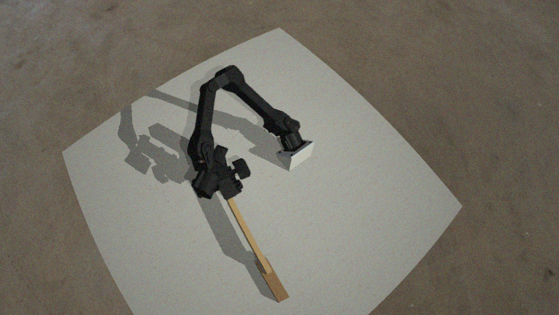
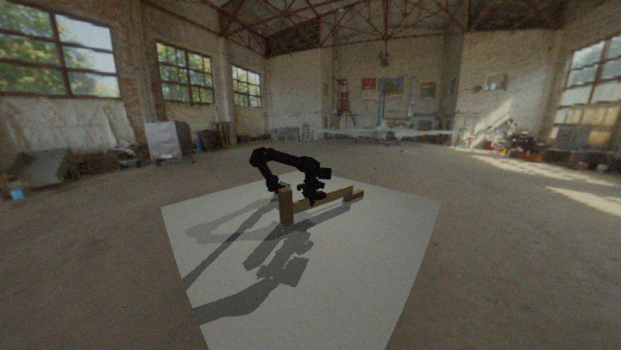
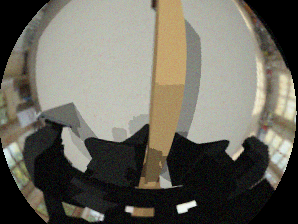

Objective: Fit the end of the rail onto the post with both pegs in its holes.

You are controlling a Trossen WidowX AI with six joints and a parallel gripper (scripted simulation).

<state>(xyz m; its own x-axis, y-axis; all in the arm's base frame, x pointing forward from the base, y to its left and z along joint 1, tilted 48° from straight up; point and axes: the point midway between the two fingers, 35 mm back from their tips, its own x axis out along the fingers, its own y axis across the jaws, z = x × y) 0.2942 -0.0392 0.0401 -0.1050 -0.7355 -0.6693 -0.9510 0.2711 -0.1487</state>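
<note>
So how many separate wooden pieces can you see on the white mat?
3: the post standing nearest in the exterior view, the rail in the gripper, and the low footboard block at its far end. The pegs are hidden.

rail [image 1: 245, 230] light tan | post [image 2: 285, 212] darker brown | tool [image 1: 224, 187] black

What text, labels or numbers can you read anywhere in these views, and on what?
None can be read.
Rail, post, gripper: no markings show.
Posters on the far wall: coloured patches only, too blurred to read.
</note>
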